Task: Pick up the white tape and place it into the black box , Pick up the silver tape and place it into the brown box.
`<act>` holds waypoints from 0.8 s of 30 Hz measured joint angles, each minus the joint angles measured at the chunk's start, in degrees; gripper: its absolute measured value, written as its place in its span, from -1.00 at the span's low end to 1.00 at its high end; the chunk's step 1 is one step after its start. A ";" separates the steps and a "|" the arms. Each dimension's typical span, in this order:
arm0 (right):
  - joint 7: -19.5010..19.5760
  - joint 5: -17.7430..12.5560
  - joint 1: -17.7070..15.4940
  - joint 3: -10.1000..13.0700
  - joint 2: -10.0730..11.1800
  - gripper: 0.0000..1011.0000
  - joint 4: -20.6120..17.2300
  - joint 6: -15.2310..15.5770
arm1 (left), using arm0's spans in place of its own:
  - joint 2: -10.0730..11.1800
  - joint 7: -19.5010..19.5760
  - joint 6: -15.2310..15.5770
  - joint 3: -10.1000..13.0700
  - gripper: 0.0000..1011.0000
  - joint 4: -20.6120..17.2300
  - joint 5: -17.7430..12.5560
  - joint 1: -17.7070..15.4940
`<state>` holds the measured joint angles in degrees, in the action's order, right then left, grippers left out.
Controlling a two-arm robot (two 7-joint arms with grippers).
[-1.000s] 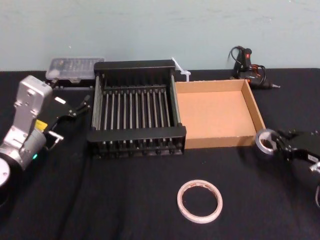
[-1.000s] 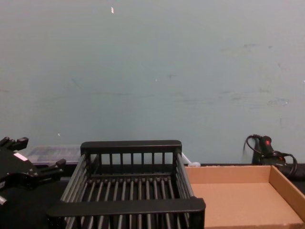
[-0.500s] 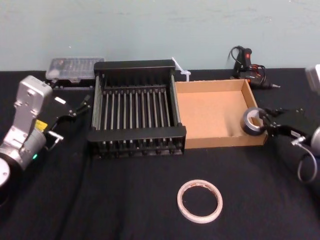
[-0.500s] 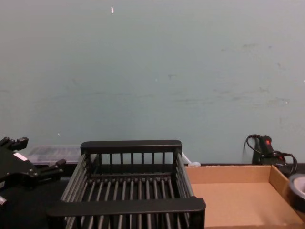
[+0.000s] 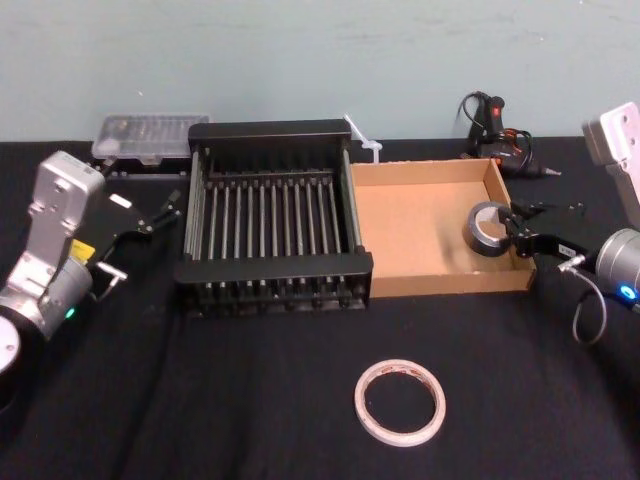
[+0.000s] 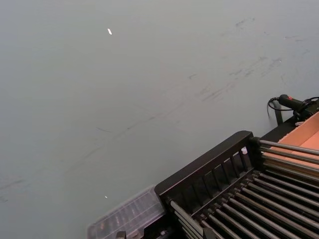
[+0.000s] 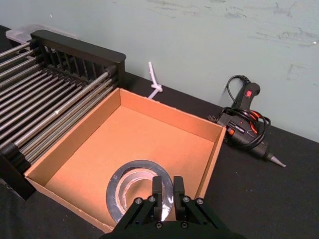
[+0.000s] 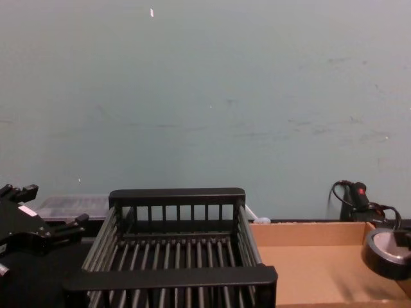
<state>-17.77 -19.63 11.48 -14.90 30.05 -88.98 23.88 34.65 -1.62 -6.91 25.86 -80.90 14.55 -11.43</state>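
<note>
The silver tape [image 5: 488, 226] is a dark grey roll held over the right side of the brown box [image 5: 420, 170], just inside its right wall. My right gripper [image 5: 512, 232] is shut on the roll's wall, seen close up in the right wrist view as the gripper [image 7: 168, 193] pinching the tape [image 7: 135, 166]. In the chest view the tape [image 8: 385, 251] hangs at about rim height. The white tape [image 5: 399, 402] lies flat on the black table in front of the boxes. The black box [image 5: 270, 135] stands left of the brown one. My left gripper [image 5: 165, 212] rests open beside the crate's left side.
A black glue gun [image 5: 495, 130] with its cable lies behind the brown box. A clear plastic case [image 5: 150, 135] sits behind the crate's left corner, and a white tie [image 5: 362, 140] behind the gap between the boxes. The wall stands close behind the table.
My right gripper has carried the silver tape from in front of the brown box's right front corner, level over the wall, to above its inside. The left arm has not moved.
</note>
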 joint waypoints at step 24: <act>0.06 -0.20 -0.36 0.23 0.27 0.04 -0.44 0.04 | 0.00 0.00 0.00 0.00 0.98 0.00 0.00 0.00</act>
<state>-17.72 -19.83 11.12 -14.67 30.32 -89.42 23.92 34.65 -1.62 -6.91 25.86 -80.90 14.55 -11.43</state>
